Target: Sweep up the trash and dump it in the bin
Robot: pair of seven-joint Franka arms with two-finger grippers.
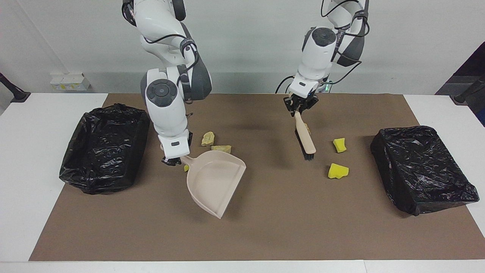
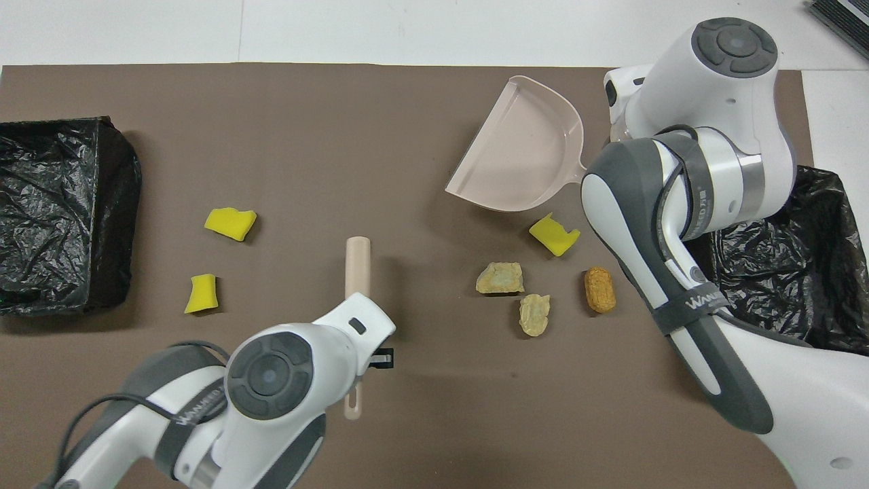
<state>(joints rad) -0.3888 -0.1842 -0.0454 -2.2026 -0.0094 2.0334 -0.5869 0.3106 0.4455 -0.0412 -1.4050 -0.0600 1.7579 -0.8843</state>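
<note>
A: The mat [image 1: 265,227] is plain brown on a white worktop [image 1: 22,170]; both bins [image 1: 102,148] [image 1: 420,167] are lined in glossy black.

B: The dustpan [image 1: 214,178] is pale beige, the brush [image 1: 305,136] beige with black bristles. The scraps: bright yellow sponge [image 1: 338,171], pale beige lumps [image 2: 500,278], an orange-brown piece [image 2: 600,290].

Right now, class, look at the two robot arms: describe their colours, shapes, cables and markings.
Both arms are glossy white, rounded shells with dark grey joint sections and round grey end caps. Thin black cables loop along each. Grey lettering runs along a dark band on the forearms. The left gripper and right gripper are small, black and two-fingered.
</note>
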